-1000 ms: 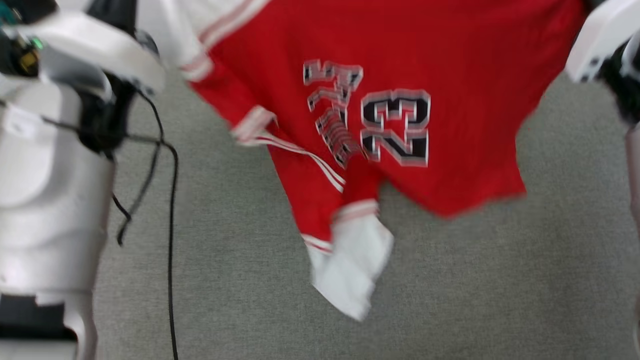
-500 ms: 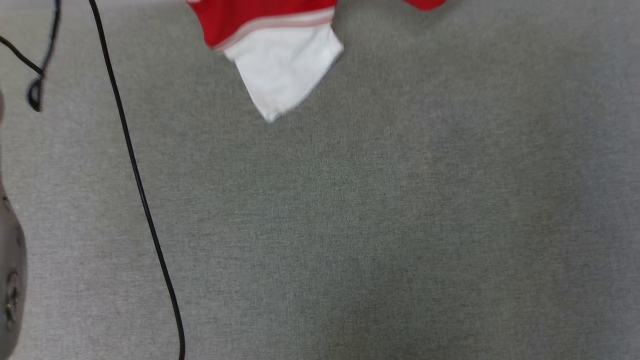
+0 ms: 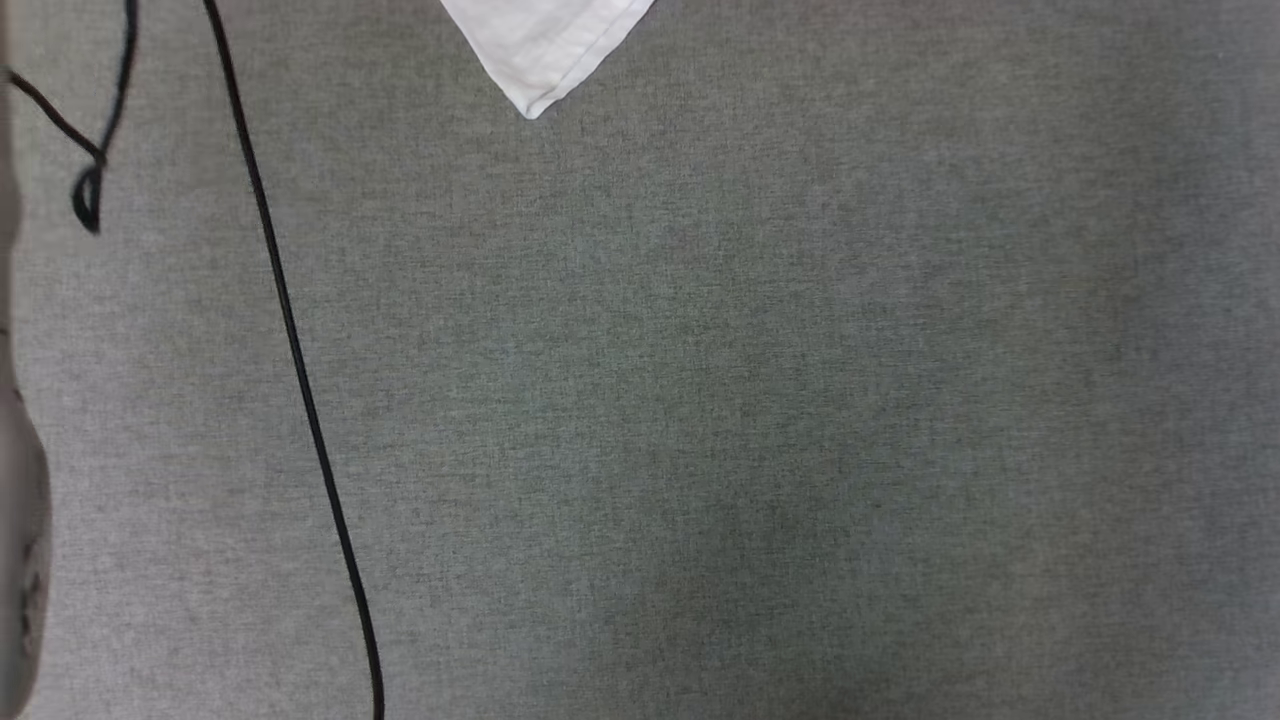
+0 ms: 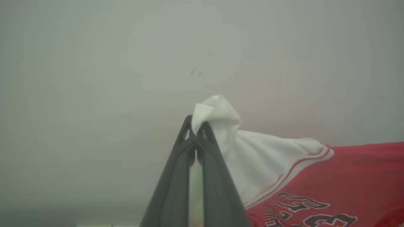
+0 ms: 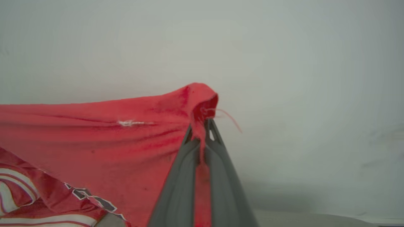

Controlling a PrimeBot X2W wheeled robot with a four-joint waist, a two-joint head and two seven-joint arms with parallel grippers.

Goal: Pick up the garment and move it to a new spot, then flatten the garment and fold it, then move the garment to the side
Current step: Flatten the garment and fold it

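While four fingers (image 4: pixel 172 189) (image 5: pixel 178 189) clamp it, one garment (image 4: pixel 347 170) hangs.

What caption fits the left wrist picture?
Left gripper pinches the red garment by its white sleeve.

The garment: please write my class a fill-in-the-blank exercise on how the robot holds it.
The left gripper is shut on a ____ part of the garment.
The right gripper is shut on a ____ part of it.
In the head view, its white corner shows at the ____ edge.
Missing words: white; red; top.
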